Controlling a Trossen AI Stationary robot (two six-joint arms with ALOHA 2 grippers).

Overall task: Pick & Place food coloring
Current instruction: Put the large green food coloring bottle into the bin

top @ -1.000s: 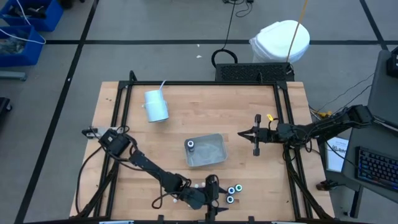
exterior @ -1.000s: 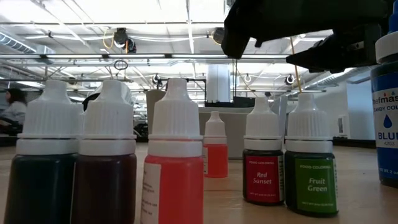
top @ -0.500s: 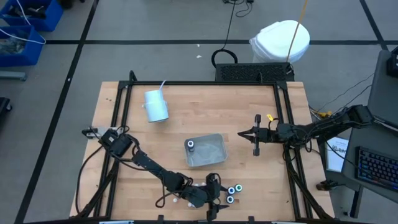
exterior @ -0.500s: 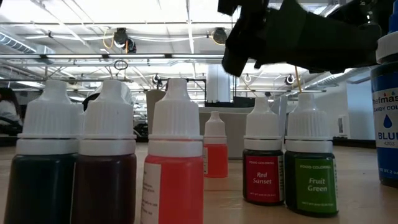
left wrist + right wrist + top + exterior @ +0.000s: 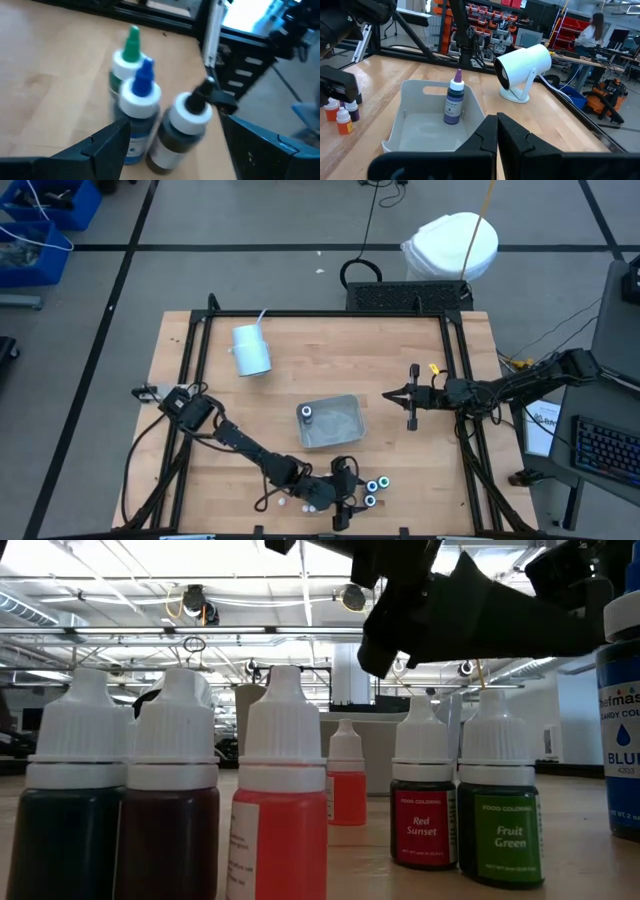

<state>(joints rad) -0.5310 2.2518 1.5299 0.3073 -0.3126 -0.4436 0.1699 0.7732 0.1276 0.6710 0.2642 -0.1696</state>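
At the table's near edge, left gripper spread wide beside food coloring, holding nothing, right gripper closed, empty

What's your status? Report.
Left tool open, over three big bottles. Right tool shut, idle by tray. One bottle in tray. Nothing blocking.

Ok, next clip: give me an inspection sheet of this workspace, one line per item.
Surface: wooden table, black frame.
Job's things: three larger bottles between left fingers; small dropper bottles near front edge; one purple-capped bottle upright in tray.
Clutter: white lamp-like device on a stand.
Grippers: left gripper open over the larger bottles; right gripper shut, waiting beside tray.
Cables: black loop on floor.
Surroundings: standing person, shelving.
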